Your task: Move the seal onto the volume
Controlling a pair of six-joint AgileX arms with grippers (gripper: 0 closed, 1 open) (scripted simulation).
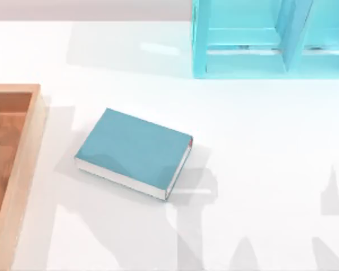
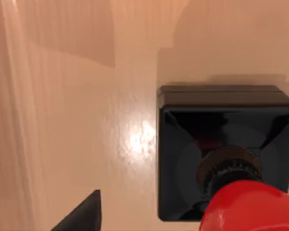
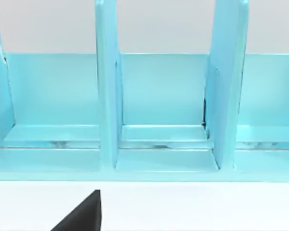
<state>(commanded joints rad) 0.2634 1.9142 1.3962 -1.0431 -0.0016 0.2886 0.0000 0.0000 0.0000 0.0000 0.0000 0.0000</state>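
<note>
The seal (image 2: pixel 226 154), a black square block with a glossy red knob, stands upright on a pale wooden surface (image 2: pixel 77 106) in the left wrist view. My left gripper (image 2: pixel 82 216) hovers close above it, with a dark edge of it beside the block and apart from it. The volume (image 1: pixel 133 149), a thick teal-blue book with white page edges, lies flat and closed on the white table, left of centre in the top view. My right gripper (image 3: pixel 82 216) faces the light-cyan shelf unit (image 3: pixel 159 96), away from the book.
A wooden tray (image 1: pixel 24 169) lies along the table's left edge, its rim a short way from the book. The light-cyan shelf unit (image 1: pixel 271 39) stands at the back right. White tabletop (image 1: pixel 260 169) stretches to the right of the book.
</note>
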